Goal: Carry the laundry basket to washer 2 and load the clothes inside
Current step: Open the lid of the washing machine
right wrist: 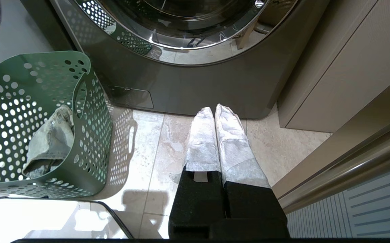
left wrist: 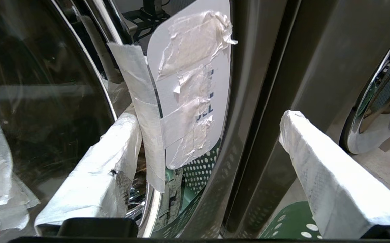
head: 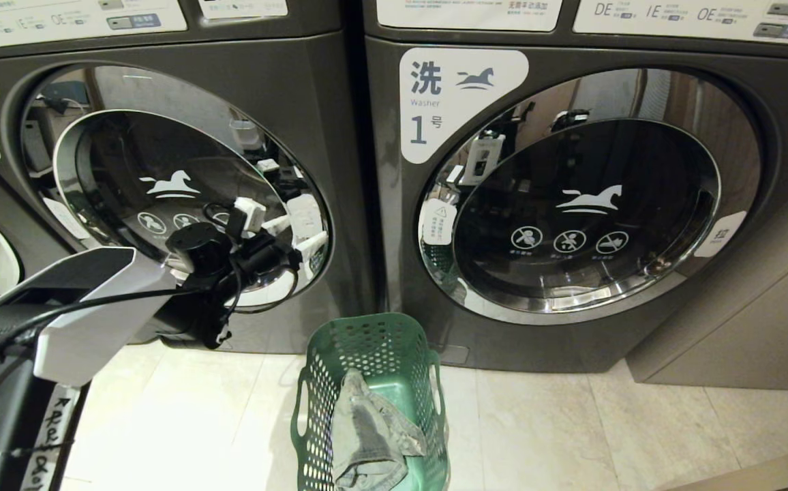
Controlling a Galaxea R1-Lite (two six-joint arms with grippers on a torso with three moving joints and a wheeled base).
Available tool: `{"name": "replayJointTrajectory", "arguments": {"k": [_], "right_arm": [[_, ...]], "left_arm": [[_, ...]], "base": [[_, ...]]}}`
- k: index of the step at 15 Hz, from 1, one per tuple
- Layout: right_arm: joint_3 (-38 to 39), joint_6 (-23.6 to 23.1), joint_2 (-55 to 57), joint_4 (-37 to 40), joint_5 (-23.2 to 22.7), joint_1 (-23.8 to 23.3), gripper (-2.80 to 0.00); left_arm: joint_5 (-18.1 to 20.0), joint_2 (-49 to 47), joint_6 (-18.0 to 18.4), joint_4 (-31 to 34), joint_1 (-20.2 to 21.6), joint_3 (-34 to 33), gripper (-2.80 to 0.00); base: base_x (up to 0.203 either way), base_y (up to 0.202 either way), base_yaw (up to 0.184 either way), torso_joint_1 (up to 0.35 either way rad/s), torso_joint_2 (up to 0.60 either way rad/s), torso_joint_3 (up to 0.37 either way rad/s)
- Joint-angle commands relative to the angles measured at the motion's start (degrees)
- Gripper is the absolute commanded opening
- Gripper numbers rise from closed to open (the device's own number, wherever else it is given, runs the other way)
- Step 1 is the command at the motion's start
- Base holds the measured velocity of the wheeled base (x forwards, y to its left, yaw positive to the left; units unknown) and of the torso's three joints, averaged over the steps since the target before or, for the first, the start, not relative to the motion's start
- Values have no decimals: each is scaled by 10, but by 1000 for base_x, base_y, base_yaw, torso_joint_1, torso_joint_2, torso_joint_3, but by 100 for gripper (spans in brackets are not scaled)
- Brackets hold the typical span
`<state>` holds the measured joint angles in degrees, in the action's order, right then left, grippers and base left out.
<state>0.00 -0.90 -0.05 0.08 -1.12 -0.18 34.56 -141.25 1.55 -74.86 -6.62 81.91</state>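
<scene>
Nearest, my right gripper hangs low over the pale tiled floor, fingers pressed together on nothing. Just beside it the dark green perforated plastic laundry basket stands on the floor, the faded grey-green garment inside. Beyond, my left gripper, fingers wide apart, sits at the chrome rim of the dark grey front-loading washer 2, its door closed.

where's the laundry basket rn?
In the head view the laundry basket stands on the tiled floor at bottom centre, in front of the seam between washer 2 and washer 1, with the clothes inside.
</scene>
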Motion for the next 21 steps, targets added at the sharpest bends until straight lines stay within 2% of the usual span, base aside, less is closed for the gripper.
{"name": "replayJointTrajectory", "arguments": {"k": [1,4,9,12,21], "right_arm": [[0,-1,0,0,0,0,-280],[0,0,0,0,-1,0,-280],[0,0,0,0,0,0,-280],[0,-1,0,0,0,0,-280],[0,0,0,0,0,0,-280]], "left_arm": [[13,-13,-9,-2,2,12,0],[31,-30,-39,12,4,58,0],[48,-60,-48,60,0,142,0],[64,-59,-52,60,0,142,0],[60,-54,-41,59,5,122,0]], "base": [[0,0,0,0,0,0],[0,0,0,0,0,0],[0,0,0,0,0,0],[0,0,0,0,0,0],[0,0,0,0,0,0]]}}
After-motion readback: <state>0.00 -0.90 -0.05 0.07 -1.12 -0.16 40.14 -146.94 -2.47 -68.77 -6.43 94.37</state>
